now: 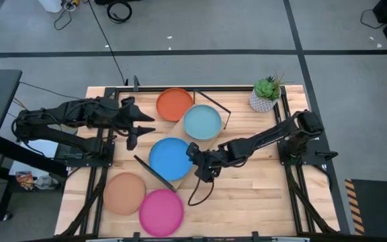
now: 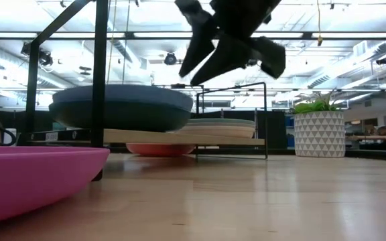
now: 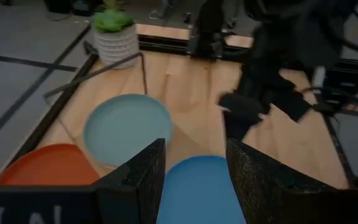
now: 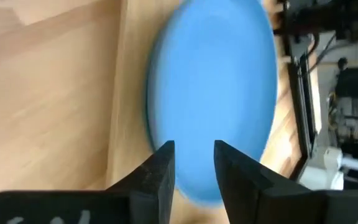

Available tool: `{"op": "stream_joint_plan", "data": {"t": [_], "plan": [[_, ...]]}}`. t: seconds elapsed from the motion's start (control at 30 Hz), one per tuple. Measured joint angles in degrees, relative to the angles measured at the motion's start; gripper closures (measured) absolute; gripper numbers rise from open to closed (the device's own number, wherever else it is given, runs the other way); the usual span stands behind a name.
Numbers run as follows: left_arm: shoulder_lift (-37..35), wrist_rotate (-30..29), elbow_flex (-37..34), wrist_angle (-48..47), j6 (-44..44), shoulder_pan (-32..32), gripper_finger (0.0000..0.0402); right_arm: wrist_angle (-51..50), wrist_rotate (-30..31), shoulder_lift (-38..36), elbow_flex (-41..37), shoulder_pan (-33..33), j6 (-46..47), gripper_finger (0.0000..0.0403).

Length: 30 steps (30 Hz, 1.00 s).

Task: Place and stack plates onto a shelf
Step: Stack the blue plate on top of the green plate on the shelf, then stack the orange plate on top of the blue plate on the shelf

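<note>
Both sets of jaws stand apart and hold nothing. On the right gripper point(image 1: 203, 168) the gap is narrow, and the wrist view shows the blue plate point(image 4: 213, 93) lying just beyond its fingertips point(image 4: 161, 163); whether they brush the rim I cannot tell. That gripper sits near the middle of the worktop point(image 1: 261, 195), right beside the blue plate's point(image 1: 170, 158) edge, and from table height it hangs clear above the surface. The left gripper point(image 1: 136, 128) hovers over the far left part of the worktop with a wider gap between its fingers point(image 3: 145, 180), touching nothing, the blue plate point(image 3: 197, 190) and the light teal plate point(image 3: 126, 127) lying beyond it.

The shelf point(image 1: 180, 131) runs at a slant across the middle of the worktop (from near the left front toward the far right), its black wire frames at each end. Two plates rest on it: the blue one at the near end and the light teal plate point(image 1: 202, 122) at the far end; the orange plate point(image 1: 174, 104) lies on the worktop toward the far edge, partly tucked beside the teal one. From table height the blue plate point(image 2: 122, 106) sits on the board.

Two plates lie on the worktop itself near the front left corner: the tan plate point(image 1: 124, 193) and the pink plate point(image 1: 161, 212), touching each other. A small potted plant point(image 1: 266, 94) stands at the far right corner.
</note>
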Motion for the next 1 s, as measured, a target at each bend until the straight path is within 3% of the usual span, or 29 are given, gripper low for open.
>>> {"op": "stream_joint_plan", "data": {"t": [0.27, 0.43, 0.6, 0.7, 0.8, 0.87, 0.93, 1.0], "plan": [[0.02, -0.71, 0.0, 0.02, 0.18, -0.62, 0.0225, 3.05, 1.21, 0.71, 0.0, -3.31, 9.53, 0.0286], [0.04, 3.0, -0.02, -1.94, 0.28, -1.19, 0.0225, -2.41, 13.25, 0.14, -0.11, -4.42, 15.22, 0.0286], [0.31, 10.45, -0.06, -2.98, 9.73, -9.18, 0.0225, -8.07, 8.69, -4.28, -0.11, -7.84, 25.05, 0.0286], [0.64, 1.54, -0.24, -3.51, 11.63, -17.28, 0.0225, -10.98, 8.45, -6.4, -0.11, -8.92, 29.22, 0.0287], [1.63, -15.69, -0.22, -5.49, 9.86, -21.29, 0.0226, -11.32, 9.89, -8.55, -0.11, -8.51, 29.28, 0.0293], [2.86, -23.88, -0.22, -7.77, 8.37, -20.85, 0.0229, -10.45, 10.14, -10.15, -0.11, -7.82, 28.81, 0.0299], [4.51, -24.64, -0.22, -10.07, 8.21, -17.5, 0.0236, -9.59, 10.12, -11.72, -0.11, -7.12, 28.76, 0.0305], [6.6, -20.76, -0.22, -11.02, 8.13, -12.92, 0.0245, -8.8, 9.57, -13.01, -0.11, -6.63, 28.8, 0.031]]}}
